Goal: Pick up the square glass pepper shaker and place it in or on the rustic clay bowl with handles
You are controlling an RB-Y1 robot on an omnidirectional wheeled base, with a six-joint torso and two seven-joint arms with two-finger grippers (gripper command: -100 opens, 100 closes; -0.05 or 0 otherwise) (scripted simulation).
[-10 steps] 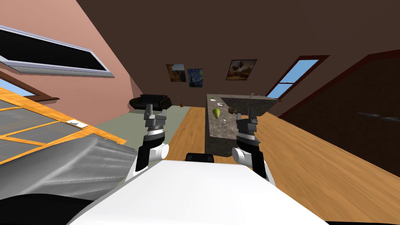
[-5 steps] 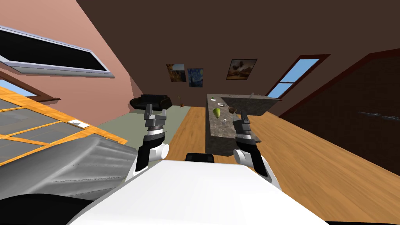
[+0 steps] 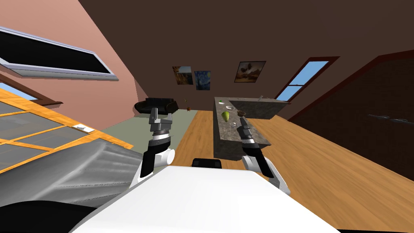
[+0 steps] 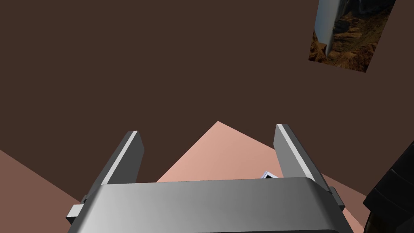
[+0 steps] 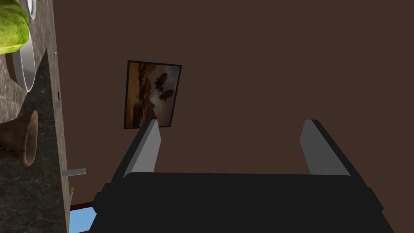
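Now right tool [image 5: 230, 124] spread above counter [image 3: 225, 135] near clay bowl [image 5: 23, 139]; left tool [image 4: 208, 133] spread

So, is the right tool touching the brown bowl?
Apart. The right wrist view shows the brown bowl aside from the open right tool, with wall visible between them.

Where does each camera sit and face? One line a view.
Head view: on the head, down and forward at the counter; left gripper, right gripper show.
Left wrist view: on that hand, facing a wall; open fingers show.
Right wrist view: on that hand, facing a painting; open fingers show.
Head and right wrist share the painting.
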